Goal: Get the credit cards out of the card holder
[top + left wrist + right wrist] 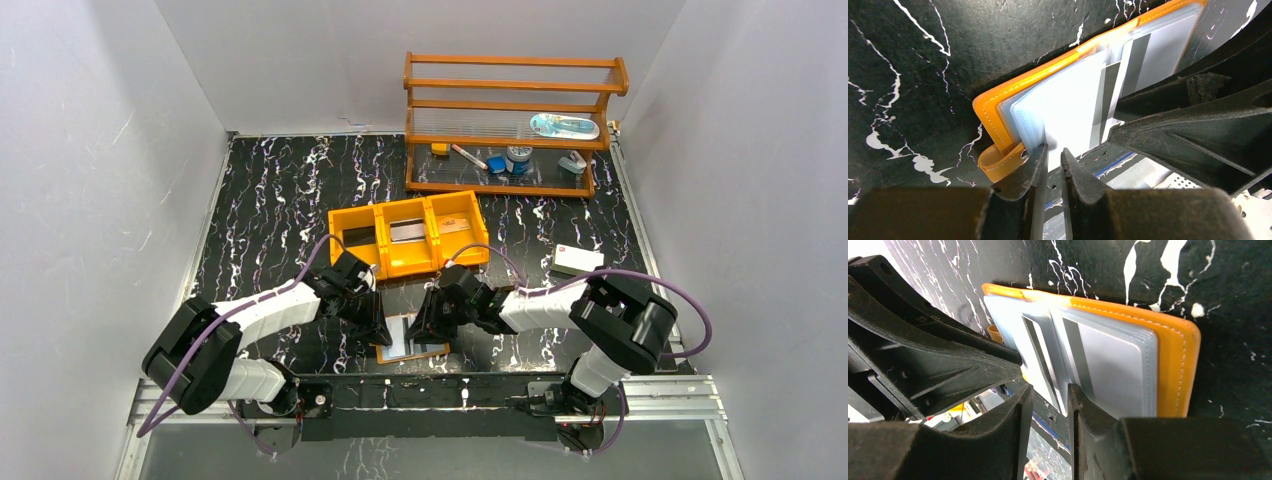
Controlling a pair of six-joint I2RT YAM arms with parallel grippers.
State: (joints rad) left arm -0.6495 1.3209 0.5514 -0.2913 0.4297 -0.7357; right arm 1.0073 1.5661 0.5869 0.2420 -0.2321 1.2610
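From above, the card holder point(410, 340) lies spread flat at the near edge of the black, white-veined marble-look table point(270, 200). It sits between the left gripper point(380, 325) and the right gripper point(428, 322), just short of an orange plastic tray point(408, 270) with three bins.

Left wrist: a stitched orange-tan cover holds glossy, pale pockets point(1063, 110), fanned out. Whitish credit cards point(1168, 55) with dark stripes show inside them. The slim black fingers stand a sliver apart at a pocket's edge (whether they are pinching it, I cannot tell).

Right wrist: the cover's corner is rounded. The jaws are slightly parted about a pocket's edge, and I cannot tell whether they grip it.
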